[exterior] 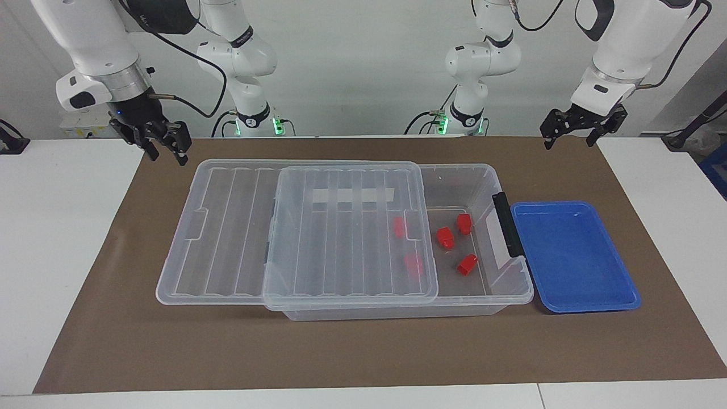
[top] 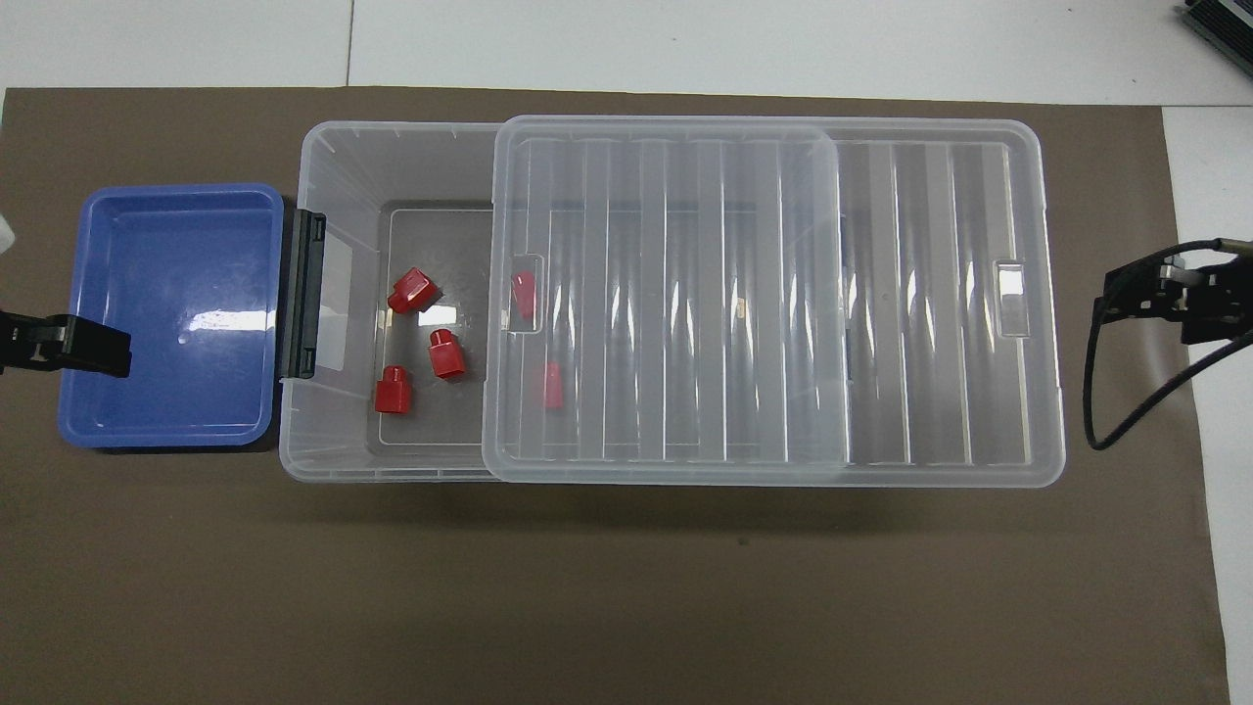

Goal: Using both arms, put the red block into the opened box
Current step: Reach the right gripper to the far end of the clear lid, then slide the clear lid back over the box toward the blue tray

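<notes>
- Five red blocks (exterior: 445, 238) (top: 410, 291) lie in the box, two of them seen through the lid.
- One clear box (exterior: 514, 295) (top: 333, 166).
- One clear lid (exterior: 227, 238) (top: 930, 294).
- One blue tray (exterior: 573, 255) (top: 176, 304).
- One brown mat (exterior: 341, 352) (top: 587, 587).
- Two robot arms (exterior: 96, 51) (exterior: 630, 40).

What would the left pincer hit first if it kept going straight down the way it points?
Probably the shallow blue plastic tray; the left pincer hangs high, so depth is uncertain.

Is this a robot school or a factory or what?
Most likely a robot lab. Two white robot arms stand at a plain table with a brown mat, and practice things are set out: a clear box, red blocks.
</notes>
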{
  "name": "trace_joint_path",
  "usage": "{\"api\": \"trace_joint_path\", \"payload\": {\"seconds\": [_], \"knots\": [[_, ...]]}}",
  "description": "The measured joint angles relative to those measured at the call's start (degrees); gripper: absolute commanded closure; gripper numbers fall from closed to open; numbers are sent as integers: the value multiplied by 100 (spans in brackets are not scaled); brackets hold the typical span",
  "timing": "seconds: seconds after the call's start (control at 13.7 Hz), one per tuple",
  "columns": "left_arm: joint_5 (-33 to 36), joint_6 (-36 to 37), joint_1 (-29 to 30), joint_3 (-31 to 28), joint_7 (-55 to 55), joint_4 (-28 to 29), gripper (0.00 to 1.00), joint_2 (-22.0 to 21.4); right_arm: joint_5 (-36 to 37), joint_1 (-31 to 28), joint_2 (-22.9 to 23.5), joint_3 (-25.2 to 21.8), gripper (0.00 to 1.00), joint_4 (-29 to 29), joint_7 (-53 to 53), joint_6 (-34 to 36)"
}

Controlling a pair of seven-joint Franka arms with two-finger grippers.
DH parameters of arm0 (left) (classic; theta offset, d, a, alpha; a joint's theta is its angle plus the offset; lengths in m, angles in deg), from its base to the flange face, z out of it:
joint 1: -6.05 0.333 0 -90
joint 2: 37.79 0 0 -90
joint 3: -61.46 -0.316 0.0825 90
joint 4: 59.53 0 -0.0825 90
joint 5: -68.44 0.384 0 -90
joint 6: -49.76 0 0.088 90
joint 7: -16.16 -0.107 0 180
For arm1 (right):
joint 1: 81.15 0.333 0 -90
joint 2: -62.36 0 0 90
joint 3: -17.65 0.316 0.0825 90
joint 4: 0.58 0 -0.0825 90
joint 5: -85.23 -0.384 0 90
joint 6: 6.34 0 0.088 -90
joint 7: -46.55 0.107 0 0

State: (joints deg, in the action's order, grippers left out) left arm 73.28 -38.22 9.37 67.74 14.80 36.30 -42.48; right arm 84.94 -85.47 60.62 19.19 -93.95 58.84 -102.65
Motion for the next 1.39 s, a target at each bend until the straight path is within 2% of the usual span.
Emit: {"api": "trace_joint_path", "payload": {"seconds": [0.29, 0.51, 1.03, 1.39], "knots": [[0, 0, 0, 0, 0, 29, 0, 0, 0, -360, -21, -19, 100, -819, -1, -1211], [0, 0, 0, -6, 0, 35, 0, 0, 0, -467, 84, -26, 100, -1235, -48, -1857], [0, 0, 7, -25, 0, 39, 0, 0, 0, -460, 918, -12, 100, -1346, -51, -2851], [0, -1, 9, -59, -3, 39, 0, -4, 0, -266, 983, 44, 100, -1312, -51, -2907]]}}
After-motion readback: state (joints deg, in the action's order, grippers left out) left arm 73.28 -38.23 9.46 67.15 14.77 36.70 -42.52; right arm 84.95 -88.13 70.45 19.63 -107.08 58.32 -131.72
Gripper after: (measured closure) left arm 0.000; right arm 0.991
